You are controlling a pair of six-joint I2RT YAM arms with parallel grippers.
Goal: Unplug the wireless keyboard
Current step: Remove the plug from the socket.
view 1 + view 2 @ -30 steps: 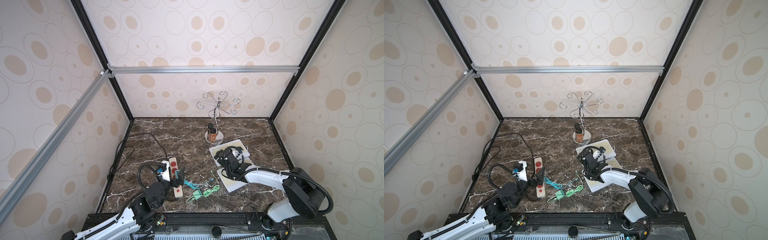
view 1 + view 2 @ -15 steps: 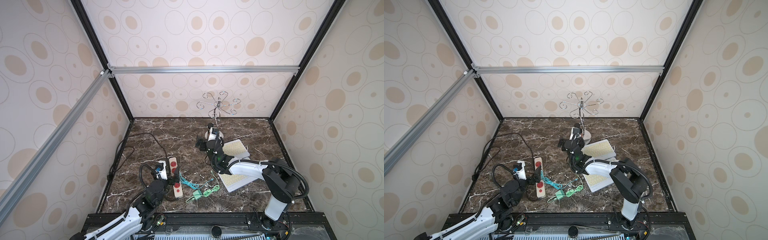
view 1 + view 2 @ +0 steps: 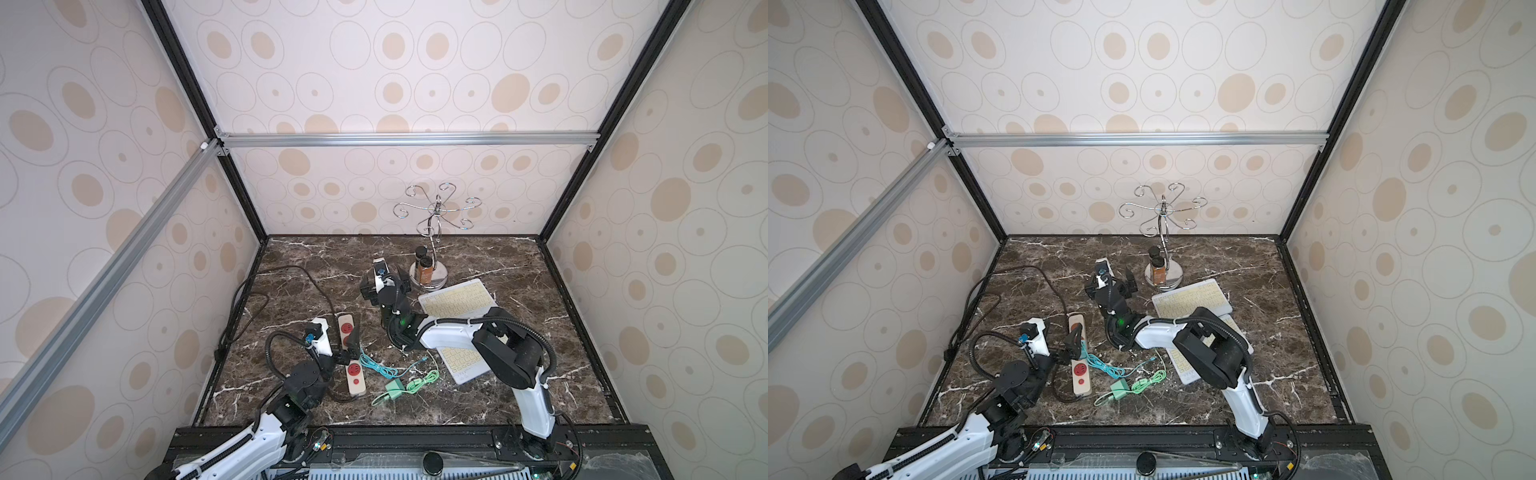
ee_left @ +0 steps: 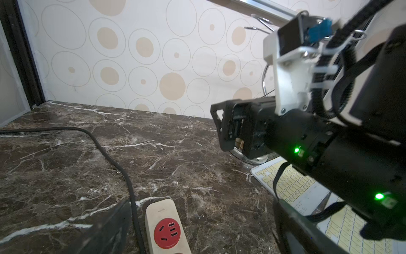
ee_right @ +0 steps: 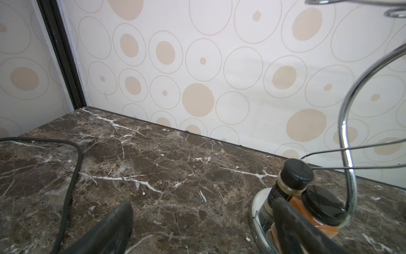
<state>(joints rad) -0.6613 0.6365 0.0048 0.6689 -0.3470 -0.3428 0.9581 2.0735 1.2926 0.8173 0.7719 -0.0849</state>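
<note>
Two white keyboards with pale yellow keys lie right of centre: a rear keyboard [image 3: 457, 297] [image 3: 1192, 301] and a front keyboard [image 3: 461, 361] [image 4: 292, 184] partly under my right forearm. A teal cable [image 3: 376, 368] [image 3: 1104, 365] runs from the power strip [image 3: 353, 370] [image 4: 167, 228] toward the front keyboard; its far end is too small to tell whether it is plugged in. My left gripper [image 3: 338, 345] [image 4: 202, 226] is open over the strip's far end. My right gripper [image 3: 385, 286] [image 5: 197, 226] is open and empty above bare marble, left of the stand.
A chrome hook stand [image 3: 430, 266] with two small dark-capped bottles [image 5: 294, 187] stands at the back, just beside one right finger. A green cable with its charger [image 3: 395, 388] lies in front. A thick black cord [image 3: 291, 274] loops along the left side.
My right arm has swung off the keyboards, left and toward the back, ending beside the stand. The left gripper has stayed by the power strip. Both grippers remain open.
</note>
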